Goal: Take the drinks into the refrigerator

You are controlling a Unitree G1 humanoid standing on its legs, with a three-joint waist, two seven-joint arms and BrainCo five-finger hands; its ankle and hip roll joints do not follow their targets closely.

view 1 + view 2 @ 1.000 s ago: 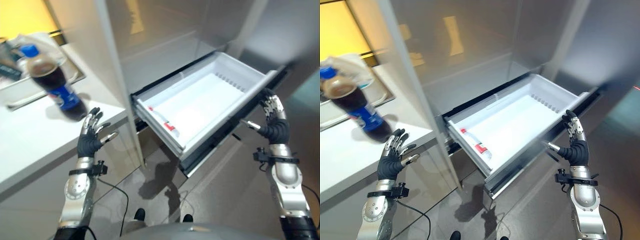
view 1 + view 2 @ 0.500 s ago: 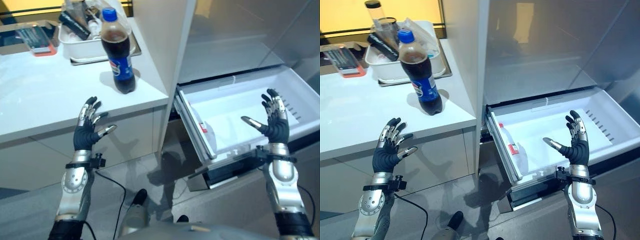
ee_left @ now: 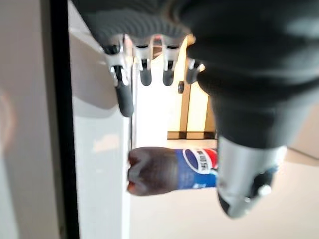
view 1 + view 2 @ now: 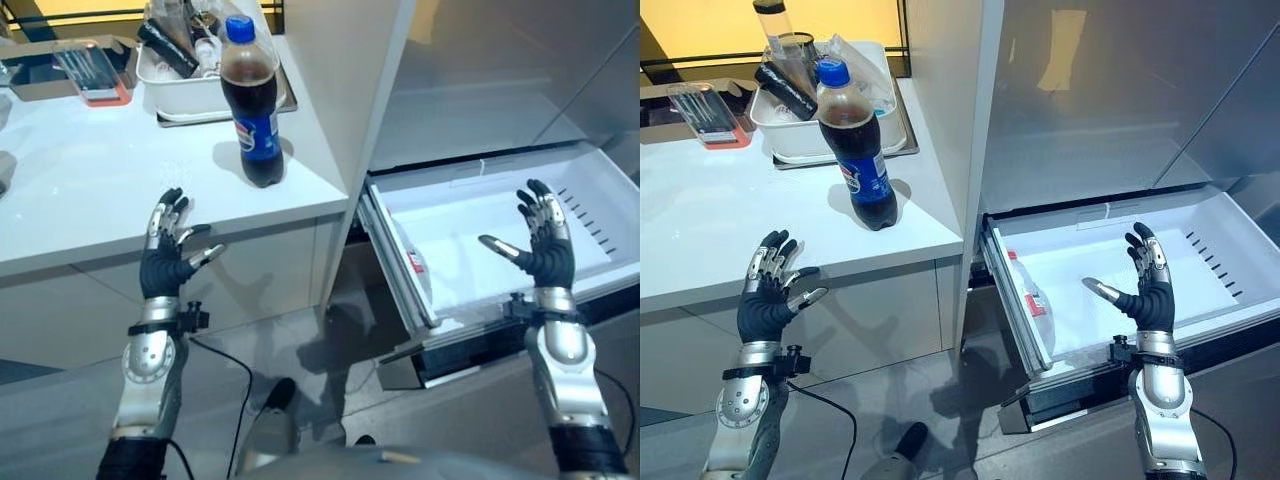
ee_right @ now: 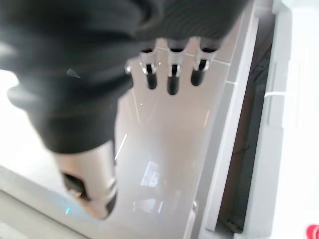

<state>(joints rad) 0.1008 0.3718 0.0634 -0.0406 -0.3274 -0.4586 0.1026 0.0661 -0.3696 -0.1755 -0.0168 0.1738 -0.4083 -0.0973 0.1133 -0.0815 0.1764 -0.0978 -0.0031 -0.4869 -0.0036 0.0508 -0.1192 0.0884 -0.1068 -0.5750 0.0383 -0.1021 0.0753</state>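
A dark cola bottle [image 4: 252,105] with a blue cap and blue label stands upright on the white counter [image 4: 90,190], near its right end. My left hand [image 4: 165,255] is open in front of the counter's edge, below and left of the bottle, holding nothing. The refrigerator's white drawer [image 4: 480,195] is pulled out at the right. A clear bottle with a red label [image 4: 1032,300] lies inside along its left wall. My right hand [image 4: 542,245] is open above the drawer's front part, empty. The cola bottle [image 3: 172,169] appears past my left hand's fingers in the left wrist view.
A white tub [image 4: 800,135] with several bottles and wrapped items stands behind the cola bottle. A clear box with a red base [image 4: 705,110] lies at the counter's back left. The tall grey refrigerator side panel [image 4: 345,100] rises between counter and drawer.
The camera has swung slightly, shifting the scene a little. Both hands stay open and raised, the left one a bit lower against the counter edge. The bottle has not moved.
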